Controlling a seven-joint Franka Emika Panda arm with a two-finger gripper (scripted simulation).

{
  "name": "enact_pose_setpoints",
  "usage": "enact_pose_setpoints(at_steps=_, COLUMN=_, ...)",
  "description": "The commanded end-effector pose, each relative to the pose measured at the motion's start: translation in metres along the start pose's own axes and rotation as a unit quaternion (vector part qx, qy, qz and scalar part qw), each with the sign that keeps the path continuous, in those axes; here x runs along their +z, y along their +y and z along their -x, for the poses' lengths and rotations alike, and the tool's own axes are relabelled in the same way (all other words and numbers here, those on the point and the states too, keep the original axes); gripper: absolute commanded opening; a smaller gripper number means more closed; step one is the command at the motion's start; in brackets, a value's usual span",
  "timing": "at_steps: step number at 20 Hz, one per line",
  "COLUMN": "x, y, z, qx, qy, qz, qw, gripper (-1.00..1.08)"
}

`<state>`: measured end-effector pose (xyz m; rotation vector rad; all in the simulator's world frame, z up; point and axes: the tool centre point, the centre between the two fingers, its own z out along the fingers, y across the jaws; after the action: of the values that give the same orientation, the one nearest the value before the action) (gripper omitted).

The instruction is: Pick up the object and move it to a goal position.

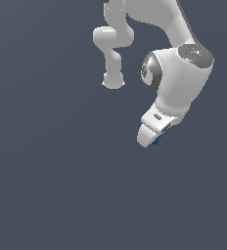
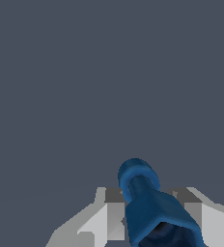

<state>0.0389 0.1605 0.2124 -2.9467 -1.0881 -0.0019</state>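
The object (image 2: 150, 202) is a small blue piece with a rounded end and a wider flared body. In the wrist view it sits between my two grey-white fingers (image 2: 111, 212), which close on it from both sides. In the exterior view only a sliver of the blue object (image 1: 156, 141) peeks out under the white gripper (image 1: 153, 139), which hangs at the end of the bent arm above the plain grey ground. The fingertips themselves are hidden there by the hand.
The white arm (image 1: 179, 78) curves down from the top of the exterior view, its base link (image 1: 113, 78) standing further back. Flat dark grey ground surrounds everything in both views.
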Motion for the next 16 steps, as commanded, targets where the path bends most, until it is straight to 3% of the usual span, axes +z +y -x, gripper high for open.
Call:
enact_pose_setpoints(at_steps=1, x=-0.011, y=-0.003, z=-0.010, qx=0.001, qy=-0.001, qz=0.000, qw=1.0000, gripper=-1.00)
enact_pose_setpoints(at_steps=16, x=-0.030, y=-0.009, z=-0.031, qx=0.001, qy=-0.001, qz=0.000, qw=1.0000, gripper=-1.00)
